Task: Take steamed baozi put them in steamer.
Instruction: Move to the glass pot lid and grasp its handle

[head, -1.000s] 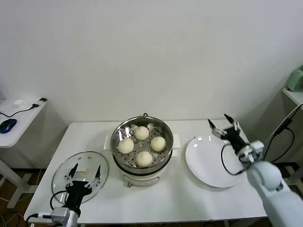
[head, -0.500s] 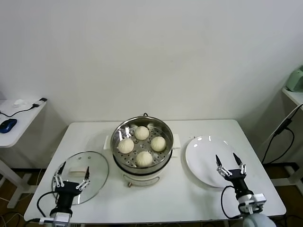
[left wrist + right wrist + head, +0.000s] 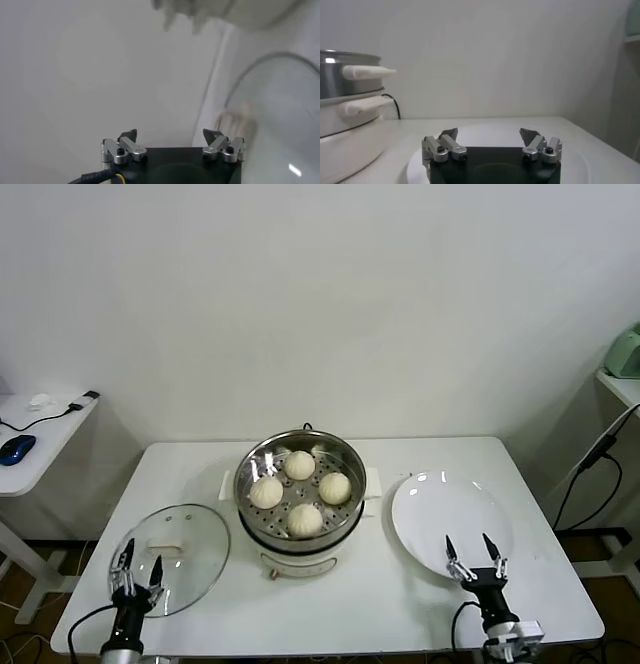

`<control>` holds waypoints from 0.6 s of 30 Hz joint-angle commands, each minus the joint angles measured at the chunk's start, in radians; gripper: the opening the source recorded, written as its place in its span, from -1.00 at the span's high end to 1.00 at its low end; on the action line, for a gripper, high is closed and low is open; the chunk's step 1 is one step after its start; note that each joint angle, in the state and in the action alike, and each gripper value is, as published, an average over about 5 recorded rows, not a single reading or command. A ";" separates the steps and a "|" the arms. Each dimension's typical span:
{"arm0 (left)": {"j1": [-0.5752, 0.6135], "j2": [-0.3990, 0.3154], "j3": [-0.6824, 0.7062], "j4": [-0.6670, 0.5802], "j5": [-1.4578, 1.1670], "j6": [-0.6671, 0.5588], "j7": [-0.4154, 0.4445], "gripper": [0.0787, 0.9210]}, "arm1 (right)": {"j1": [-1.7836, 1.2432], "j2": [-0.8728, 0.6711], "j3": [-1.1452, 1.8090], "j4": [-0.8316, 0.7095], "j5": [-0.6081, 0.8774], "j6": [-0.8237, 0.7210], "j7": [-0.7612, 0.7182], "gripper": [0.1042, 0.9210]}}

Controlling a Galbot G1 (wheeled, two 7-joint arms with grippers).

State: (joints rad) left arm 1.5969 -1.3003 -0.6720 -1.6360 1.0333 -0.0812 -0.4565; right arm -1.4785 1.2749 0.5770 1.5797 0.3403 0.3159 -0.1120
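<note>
Right tool has dropped back to the counter's near edge, open and empty; left tool likewise. All four steamed baozi sit in the steamer, so the task looks done.

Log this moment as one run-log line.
buns: four in steamer | plate: bare | left gripper: open, near lid | right gripper: open, near plate

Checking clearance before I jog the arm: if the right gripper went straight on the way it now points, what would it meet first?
Probably nothing soon: the right gripper, open, points low over the white plate toward the far wall; the steamer sits off to one side.
</note>
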 commanded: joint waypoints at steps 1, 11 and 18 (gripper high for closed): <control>-0.033 0.014 0.005 0.156 0.187 -0.012 -0.116 -0.77 | -0.028 0.032 0.002 0.010 -0.034 -0.011 0.007 -0.76; -0.117 -0.033 0.001 0.199 0.256 0.029 -0.095 -0.77 | -0.067 0.038 0.014 0.054 -0.038 -0.022 0.004 -0.76; -0.155 -0.020 0.010 0.207 0.250 0.048 -0.056 -0.77 | -0.091 0.039 0.027 0.078 -0.040 -0.025 0.000 -0.76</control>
State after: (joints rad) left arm 1.4480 -1.3014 -0.6564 -1.4457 1.2330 -0.0417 -0.4903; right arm -1.5461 1.3082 0.5993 1.6358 0.3071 0.2938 -0.1111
